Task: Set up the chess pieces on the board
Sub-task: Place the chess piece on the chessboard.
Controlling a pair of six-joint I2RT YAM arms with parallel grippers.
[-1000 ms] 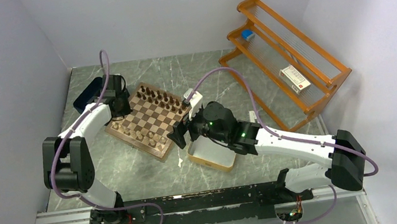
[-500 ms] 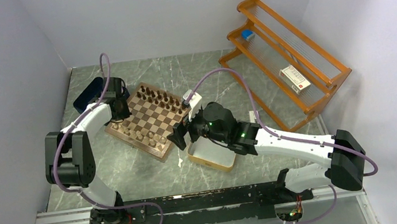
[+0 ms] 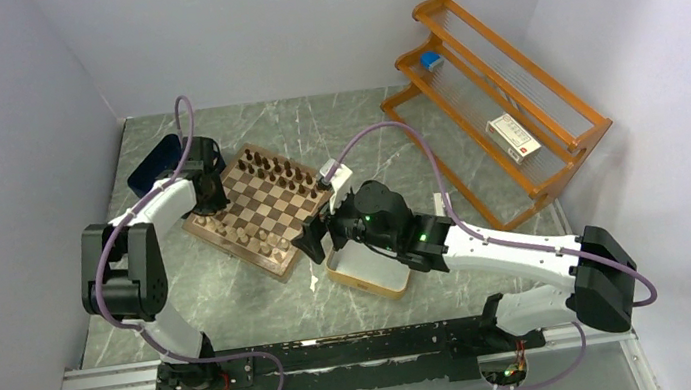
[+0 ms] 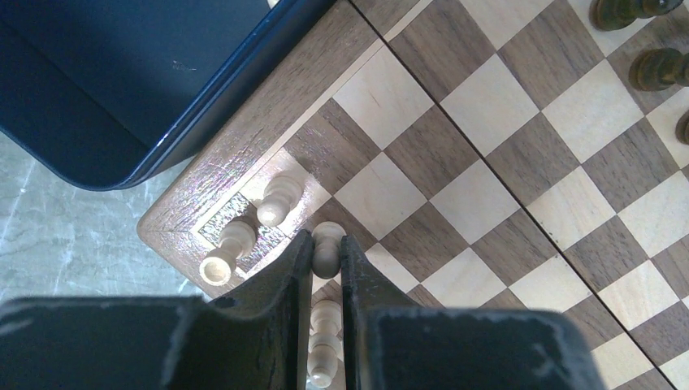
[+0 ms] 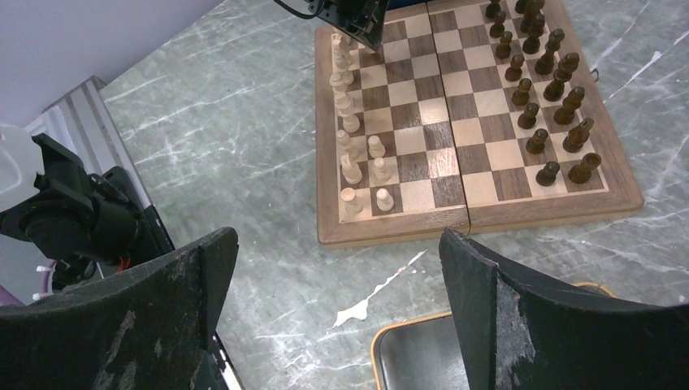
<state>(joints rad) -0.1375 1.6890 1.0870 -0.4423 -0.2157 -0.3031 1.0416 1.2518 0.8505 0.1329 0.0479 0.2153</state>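
Observation:
The board [image 3: 280, 270] lies left of centre, with dark chess pieces [image 3: 276, 170] along its far side and pale ones [image 3: 238, 232] along its near side. My left gripper [image 3: 211, 188] is at the board's left corner. In the left wrist view it [image 4: 327, 244] is shut on a pale pawn [image 4: 328, 236] held upright over a square. Two pale pieces [image 4: 279, 200] stand beside it at the corner, and another [image 4: 325, 345] shows between the fingers. My right gripper [image 3: 313, 236] is open and empty above the table between the board and the tin, its jaws wide apart in the right wrist view [image 5: 337, 244].
A navy tray [image 3: 151, 161] touches the board's left rim [image 4: 302, 71]. A silver gold-rimmed tin [image 3: 372, 269] sits right of the board, under the right arm. An orange wooden rack [image 3: 501, 104] holding small boxes stands at the back right. A white smear [image 5: 366, 301] marks the table.
The left arm's elbow has swung a little while its gripper stays at the board's left corner. The right gripper has stayed where it was.

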